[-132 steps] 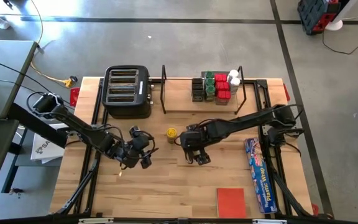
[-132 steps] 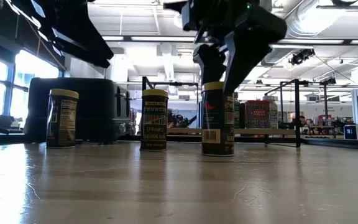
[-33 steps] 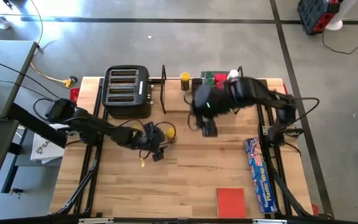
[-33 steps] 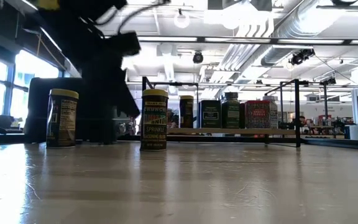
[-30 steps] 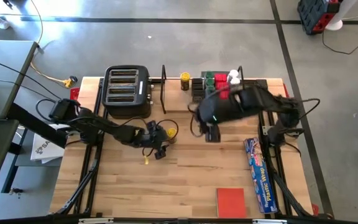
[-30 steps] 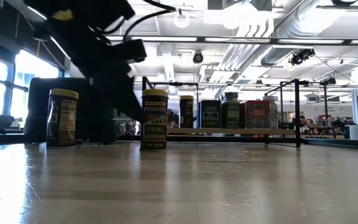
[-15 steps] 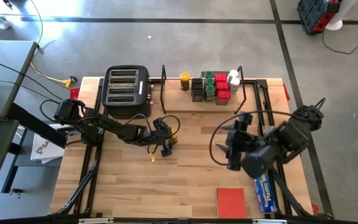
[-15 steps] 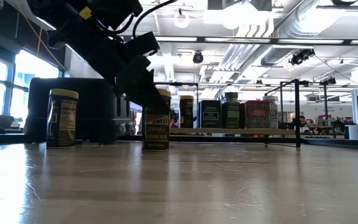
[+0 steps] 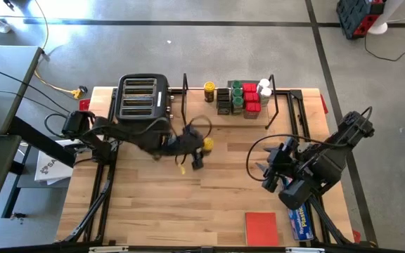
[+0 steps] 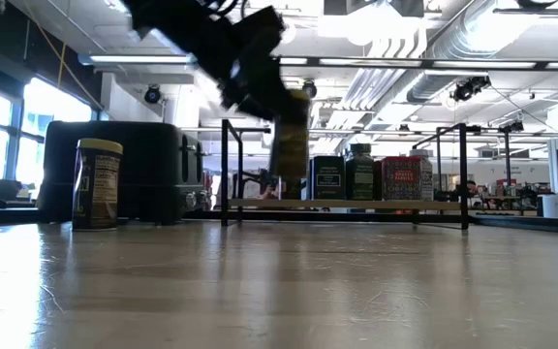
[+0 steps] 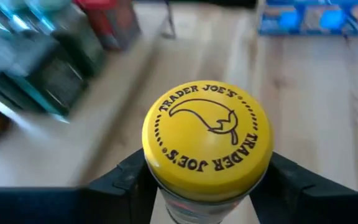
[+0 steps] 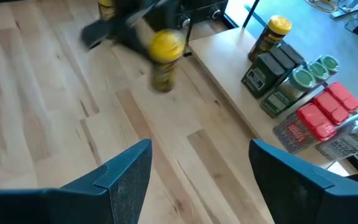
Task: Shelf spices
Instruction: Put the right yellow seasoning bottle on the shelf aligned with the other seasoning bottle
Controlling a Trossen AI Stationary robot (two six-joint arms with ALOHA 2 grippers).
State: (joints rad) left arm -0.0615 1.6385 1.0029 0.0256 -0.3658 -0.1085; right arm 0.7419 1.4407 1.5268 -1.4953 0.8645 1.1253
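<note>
Left gripper is clamping a yellow-lidded jar at the shelf's 7 o'clock; shelf is holding clustered spices; right gripper is idling wide.

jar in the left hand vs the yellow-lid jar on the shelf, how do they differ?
The held jar is gripped by the left hand and lifted off the table; the shelf jar stands free on the shelf.
The held jar is in front of the rack; the shelf jar sits beside the black tins.
Both have yellow lids.
</note>
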